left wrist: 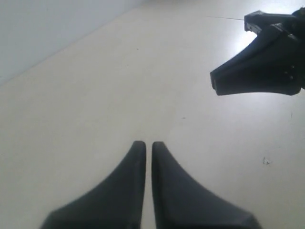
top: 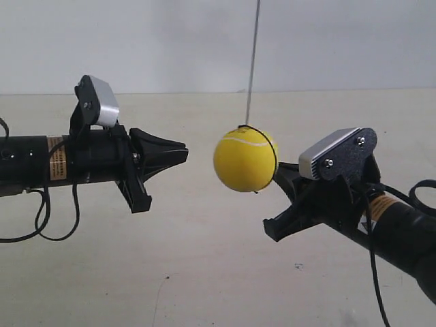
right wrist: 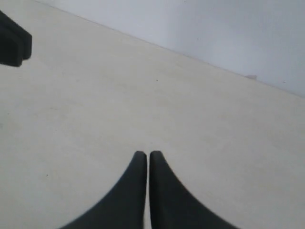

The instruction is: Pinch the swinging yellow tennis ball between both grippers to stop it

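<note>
Two pairs of jaws, each together, flank the yellow tennis ball [top: 245,160]: we see the gripper at the exterior view's right [top: 281,170] almost touching it, the gripper at the exterior view's left [top: 184,153] apart

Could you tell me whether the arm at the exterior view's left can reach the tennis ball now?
Probably yes: only open air lies between its gripper and the yellow tennis ball, hanging level with it.
</note>
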Controlling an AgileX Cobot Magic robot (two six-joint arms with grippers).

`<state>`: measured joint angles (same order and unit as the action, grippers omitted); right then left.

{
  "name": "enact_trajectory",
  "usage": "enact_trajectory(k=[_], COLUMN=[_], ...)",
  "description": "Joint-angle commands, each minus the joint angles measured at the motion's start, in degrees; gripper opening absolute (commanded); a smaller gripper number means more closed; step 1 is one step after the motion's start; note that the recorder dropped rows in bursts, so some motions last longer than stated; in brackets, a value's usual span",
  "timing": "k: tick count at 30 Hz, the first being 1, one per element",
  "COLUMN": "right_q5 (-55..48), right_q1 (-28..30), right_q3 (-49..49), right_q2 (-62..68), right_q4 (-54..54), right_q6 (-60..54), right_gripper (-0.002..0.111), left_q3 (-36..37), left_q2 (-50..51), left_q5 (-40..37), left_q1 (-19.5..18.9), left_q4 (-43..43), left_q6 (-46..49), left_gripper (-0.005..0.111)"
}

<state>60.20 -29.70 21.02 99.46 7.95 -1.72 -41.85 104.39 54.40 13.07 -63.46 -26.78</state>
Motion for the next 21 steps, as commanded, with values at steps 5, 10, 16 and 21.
enact_trajectory(k=[5, 10, 16, 21], right_q5=[1.84, 4.95, 7.75, 8.57], right_q1=[-0.15, -0.15, -0.15, -0.15], right_q3=[0.8, 0.8, 0.8, 0.8], right_q2=[0.14, 0.14, 0.14, 0.14], right_q4=[0.34, 1.66, 1.89, 1.89], right_q6=[-0.73, -1.43, -2.71, -2.88], right_gripper=[0.0, 0.0, 0.0, 0.0], left_q3=[-3.0, -4.12, -4.12, -4.12], left_q2=[1.02, -0.96, -3.79, -5.02], left_q5=[4.33, 4.58, 4.51, 4.74], left_q1=[0.35, 0.35, 0.35, 0.35], left_q4=[-1.69, -3.07, -3.87, -4.62], left_q6=[-0.36, 0.15, 0.63, 0.63], left_gripper=[0.005, 0.005, 0.005, 0.005])
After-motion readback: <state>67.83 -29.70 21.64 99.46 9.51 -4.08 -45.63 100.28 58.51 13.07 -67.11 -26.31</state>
